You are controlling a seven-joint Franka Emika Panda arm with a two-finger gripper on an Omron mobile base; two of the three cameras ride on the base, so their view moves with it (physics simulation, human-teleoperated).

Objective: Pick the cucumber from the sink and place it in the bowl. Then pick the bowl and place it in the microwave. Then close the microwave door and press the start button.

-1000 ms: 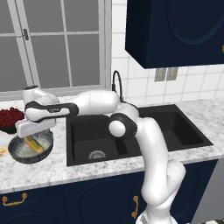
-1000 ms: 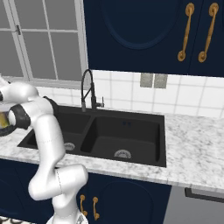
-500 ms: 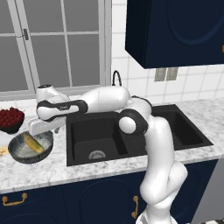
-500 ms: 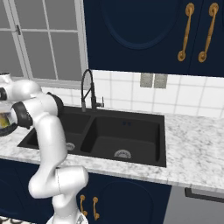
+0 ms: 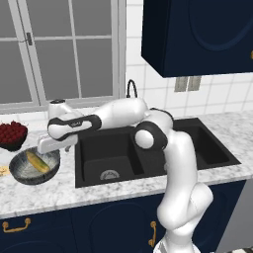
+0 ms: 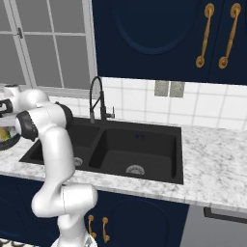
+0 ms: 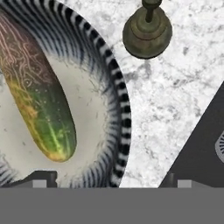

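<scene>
The stubby yellowish-green cucumber [image 5: 37, 161] lies inside the wide round bowl with the grey-blue streaked outside [image 5: 22, 173], resting on its pale speckled floor. The bowl stands on the marbled white desk [image 5: 64, 190], just left of the black double-basin sink [image 5: 113, 153]. The robot's two-finger hand [image 5: 51, 145] hangs over the bowl's right rim, released with its fingers spread wide and grasping nothing. A dark bowl of red fruit [image 5: 11, 135] sits farther back on the left. In the hand view, a small bronze-coloured knobbed object [image 7: 147, 29] stands on the desk beside the bowl.
</scene>
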